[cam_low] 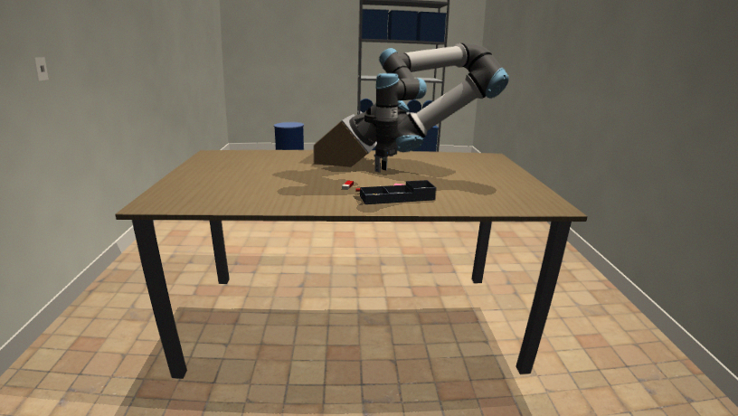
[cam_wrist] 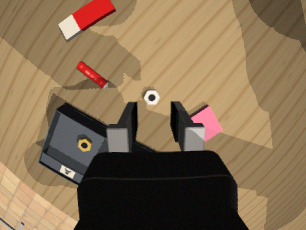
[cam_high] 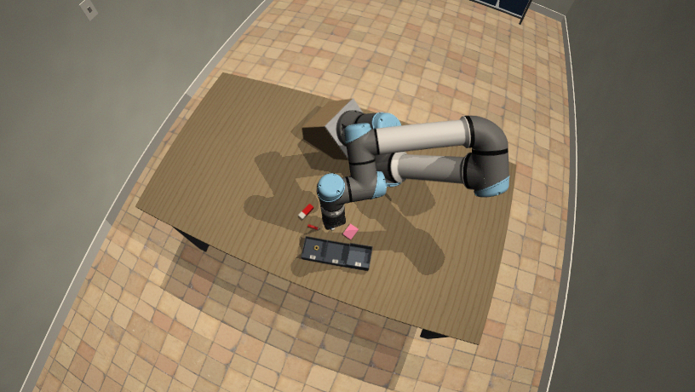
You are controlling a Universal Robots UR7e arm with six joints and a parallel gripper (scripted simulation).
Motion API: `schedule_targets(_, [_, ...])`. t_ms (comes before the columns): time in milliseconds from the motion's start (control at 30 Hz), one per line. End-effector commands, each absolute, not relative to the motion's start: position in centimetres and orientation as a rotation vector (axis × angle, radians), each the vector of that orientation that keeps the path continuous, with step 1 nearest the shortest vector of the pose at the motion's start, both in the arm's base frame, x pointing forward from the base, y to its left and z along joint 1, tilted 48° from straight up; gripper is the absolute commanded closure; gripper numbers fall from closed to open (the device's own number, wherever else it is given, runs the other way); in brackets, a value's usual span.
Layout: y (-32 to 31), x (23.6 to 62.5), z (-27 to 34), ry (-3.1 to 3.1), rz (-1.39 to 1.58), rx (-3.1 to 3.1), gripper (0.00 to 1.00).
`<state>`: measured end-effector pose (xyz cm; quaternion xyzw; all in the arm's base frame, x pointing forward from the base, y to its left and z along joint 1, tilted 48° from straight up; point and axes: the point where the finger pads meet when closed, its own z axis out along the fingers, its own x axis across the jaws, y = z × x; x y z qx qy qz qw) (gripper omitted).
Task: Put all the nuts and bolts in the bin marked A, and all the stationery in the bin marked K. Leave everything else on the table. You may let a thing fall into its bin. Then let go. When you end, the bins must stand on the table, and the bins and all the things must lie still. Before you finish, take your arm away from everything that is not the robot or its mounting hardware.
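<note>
My gripper [cam_low: 381, 166] [cam_wrist: 154, 114] is open and empty above the table. A silver hex nut [cam_wrist: 147, 96] lies on the table just beyond the fingertips in the wrist view. A brass nut [cam_high: 314, 247] [cam_wrist: 80, 145] lies in bin A [cam_high: 307, 252] [cam_wrist: 64, 131], the left one of three joined dark bins. A red and white eraser [cam_high: 307, 211] [cam_low: 347, 184] [cam_wrist: 92, 15], a small red cylinder [cam_high: 312, 226] [cam_wrist: 92, 75] with a silvery end and a pink pad [cam_high: 350, 231] [cam_wrist: 209, 123] lie on the table. The other bins' letters are too small to read.
The middle bin [cam_high: 335, 250] and the right bin [cam_high: 359, 256] [cam_low: 424, 193] stand beside bin A; the right one has higher walls. The arm's base block [cam_high: 321, 136] [cam_low: 335, 146] stands at the back of the table [cam_high: 204, 146] [cam_low: 206, 196].
</note>
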<state>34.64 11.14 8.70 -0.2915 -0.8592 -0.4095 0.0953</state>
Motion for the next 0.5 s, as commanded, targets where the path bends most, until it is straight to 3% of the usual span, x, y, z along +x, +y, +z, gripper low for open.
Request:
schedule_targets(0, [11.11, 34.67, 8.70, -2.434, -1.158, -1.047, 0.36])
schedule_targets(467, [11.11, 34.67, 8.70, -2.160, -1.025, -1.395, 0.36])
